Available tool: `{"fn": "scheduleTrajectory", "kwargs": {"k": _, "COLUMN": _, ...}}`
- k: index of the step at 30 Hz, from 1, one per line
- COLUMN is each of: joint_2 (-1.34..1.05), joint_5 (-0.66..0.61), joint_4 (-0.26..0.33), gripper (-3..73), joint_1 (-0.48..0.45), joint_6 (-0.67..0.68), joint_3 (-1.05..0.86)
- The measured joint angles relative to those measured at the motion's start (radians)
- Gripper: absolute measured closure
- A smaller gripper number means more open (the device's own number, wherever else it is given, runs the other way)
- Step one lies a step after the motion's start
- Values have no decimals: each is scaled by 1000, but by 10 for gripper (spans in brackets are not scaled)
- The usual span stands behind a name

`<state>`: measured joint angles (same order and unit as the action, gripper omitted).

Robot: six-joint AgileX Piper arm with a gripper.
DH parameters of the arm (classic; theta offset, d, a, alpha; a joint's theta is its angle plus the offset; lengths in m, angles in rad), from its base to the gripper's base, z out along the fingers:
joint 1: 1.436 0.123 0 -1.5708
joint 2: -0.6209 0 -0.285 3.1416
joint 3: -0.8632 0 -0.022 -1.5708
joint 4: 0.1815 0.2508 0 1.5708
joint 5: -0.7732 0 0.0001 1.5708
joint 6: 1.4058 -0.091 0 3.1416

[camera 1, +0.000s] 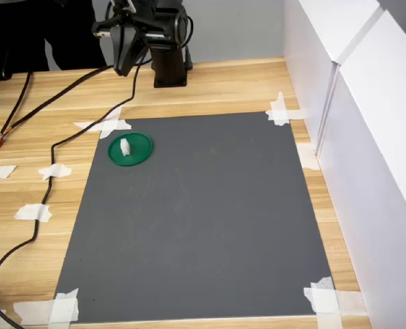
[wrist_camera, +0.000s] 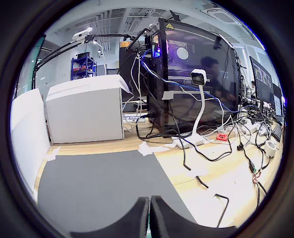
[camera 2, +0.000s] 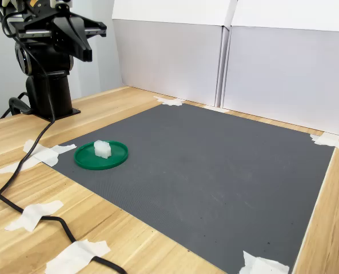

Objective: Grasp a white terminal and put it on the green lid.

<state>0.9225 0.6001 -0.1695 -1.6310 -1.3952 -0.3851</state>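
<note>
The white terminal rests on the green lid, which lies at the grey mat's corner closest to the arm's base. My gripper hangs high above the wood beside the base, well apart from the lid. In the wrist view its two dark fingers press together with nothing between them. That view looks out over the mat toward desks and cables; neither the lid nor the terminal shows in it.
The grey mat is taped to the wooden table at its corners. White walls stand along the first exterior view's right. A black cable runs over the wood by the lid. The arm's base stands behind the mat.
</note>
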Motion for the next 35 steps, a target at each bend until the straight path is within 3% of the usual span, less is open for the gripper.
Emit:
{"fn": "scheduleTrajectory", "kwargs": {"k": 8, "joint_2": -144, "joint_5": 0, "joint_4": 0, "gripper": 711, "joint_1": 95, "joint_6": 7, "joint_3": -61}}
{"fn": "scheduleTrajectory", "kwargs": {"k": 35, "joint_2": -155, "joint_5": 34, "joint_4": -12, "gripper": 711, "joint_1": 116, "joint_6": 14, "joint_3": -100}}
